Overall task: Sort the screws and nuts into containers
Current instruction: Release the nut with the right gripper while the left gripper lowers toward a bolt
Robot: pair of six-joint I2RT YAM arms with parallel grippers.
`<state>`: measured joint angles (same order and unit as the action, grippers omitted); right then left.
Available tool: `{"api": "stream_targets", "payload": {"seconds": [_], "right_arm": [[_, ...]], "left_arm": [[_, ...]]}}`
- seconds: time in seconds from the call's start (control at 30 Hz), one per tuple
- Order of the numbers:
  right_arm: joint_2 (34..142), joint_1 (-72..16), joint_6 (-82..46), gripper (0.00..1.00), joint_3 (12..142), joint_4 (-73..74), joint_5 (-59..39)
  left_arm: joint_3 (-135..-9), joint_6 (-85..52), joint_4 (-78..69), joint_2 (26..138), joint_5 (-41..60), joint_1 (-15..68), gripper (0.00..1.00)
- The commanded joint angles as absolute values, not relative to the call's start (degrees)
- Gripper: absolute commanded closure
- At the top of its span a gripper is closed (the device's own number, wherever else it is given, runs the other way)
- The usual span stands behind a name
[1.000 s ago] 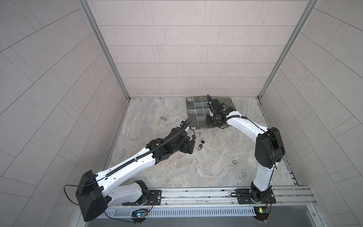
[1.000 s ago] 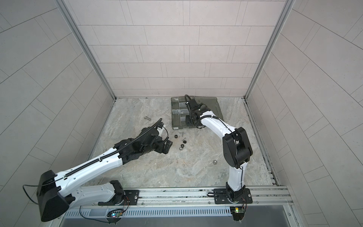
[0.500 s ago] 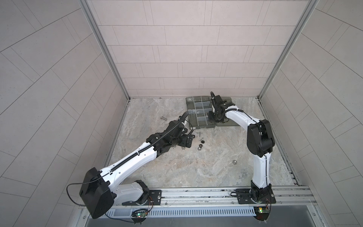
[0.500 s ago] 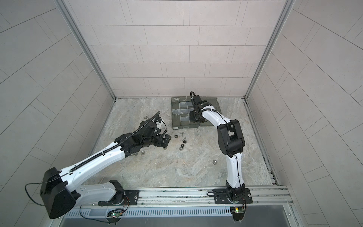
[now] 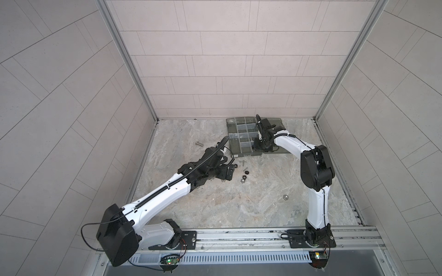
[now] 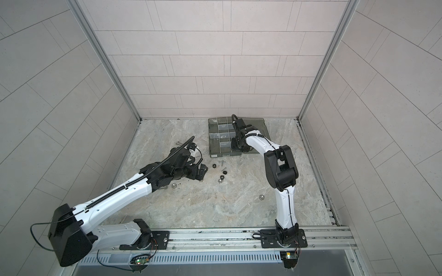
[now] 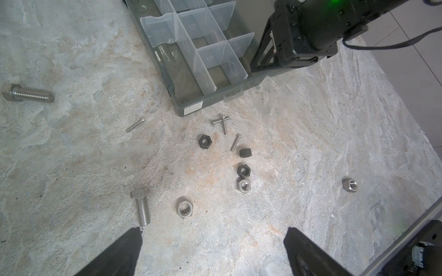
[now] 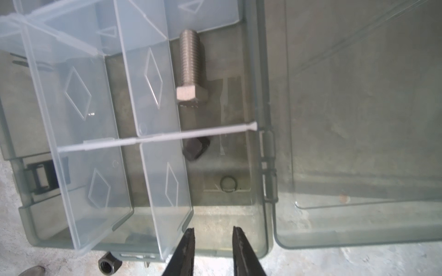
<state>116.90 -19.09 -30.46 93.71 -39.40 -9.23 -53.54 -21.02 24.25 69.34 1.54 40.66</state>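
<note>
Hovering over the box [image 5: 239,149] at the upper middle of a top view, the right gripper [image 8: 212,229] has its jaws slightly apart and empty.
A blurred black nut [image 8: 196,149] and a bolt [image 8: 191,71] sit in neighbouring compartments beneath it. The left gripper [image 7: 214,229], spread wide, hangs above loose nuts [image 7: 244,170] and screws [image 7: 141,208] on the floor [image 7: 71,167], left of the top views' centre.

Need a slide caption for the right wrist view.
Right claw open over the organizer; a black nut and a bolt lie in adjacent compartments.
</note>
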Motion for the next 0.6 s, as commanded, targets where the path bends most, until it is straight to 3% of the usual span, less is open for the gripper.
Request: {"api": "stream_targets", "payload": {"seconds": [0.0,0.57], "right_arm": [[110.79,-19.65,-30.32,0.71,91.61,-39.98,-9.16],[97.67,-32.15,-31.44,0.59,76.49,-36.68,-10.47]], "left_arm": [[-51.71,-22.20,24.03,67.00,1.67,40.25,0.00],[-42.20,-29.03,22.53,63.69,-4.44,38.59,0.00]]}}
